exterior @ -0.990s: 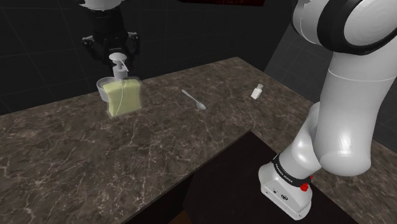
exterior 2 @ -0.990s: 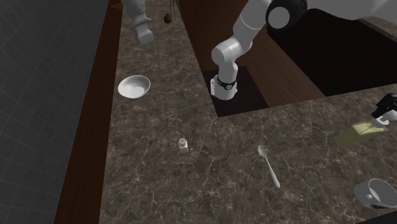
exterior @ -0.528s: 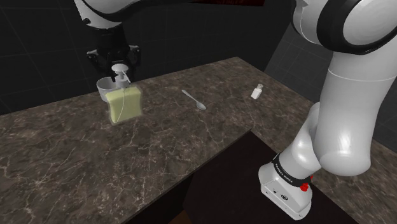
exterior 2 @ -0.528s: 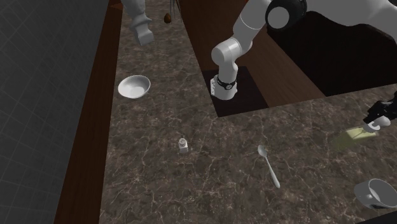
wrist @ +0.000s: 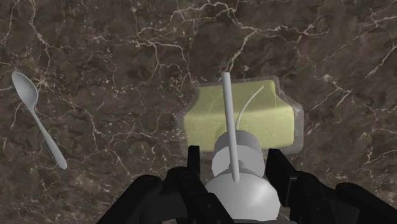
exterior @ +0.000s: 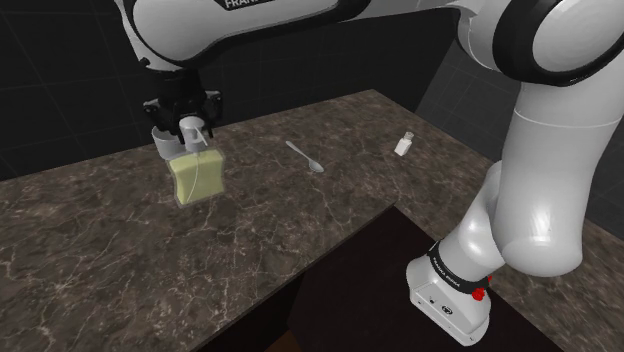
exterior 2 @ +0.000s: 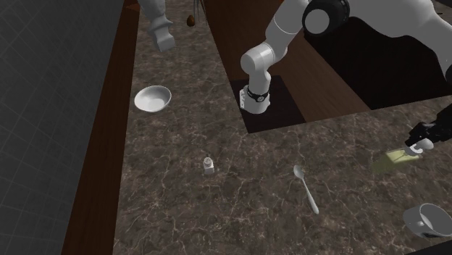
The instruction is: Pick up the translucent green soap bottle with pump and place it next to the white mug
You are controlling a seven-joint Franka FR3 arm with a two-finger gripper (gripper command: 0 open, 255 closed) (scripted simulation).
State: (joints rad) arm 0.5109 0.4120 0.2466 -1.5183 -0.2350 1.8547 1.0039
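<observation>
Shoulder view: gripper (exterior: 184, 122) is seen clamped on the pump neck of the bottle (exterior: 197, 178), near the counter's (exterior: 330, 215) far edge. Over the last second both have been shifted lower and toward the near edge together (grasp judged secure). Bottle is tilted; contact with the counter cannot be told.

Second exterior view: mug (exterior 2: 426, 219) is noted near the bottle, apart from it; gap little changed.

Wrist view: fingers (wrist: 193, 162) are pressed to either side of the neck; spoon (wrist: 38, 121) well apart. Placement is judged under way, release not yet made.

Yellow-green soap bottle (wrist: 254, 121), white pump (wrist: 242, 191); dark brown, white-veined counter (exterior: 120, 245)
</observation>
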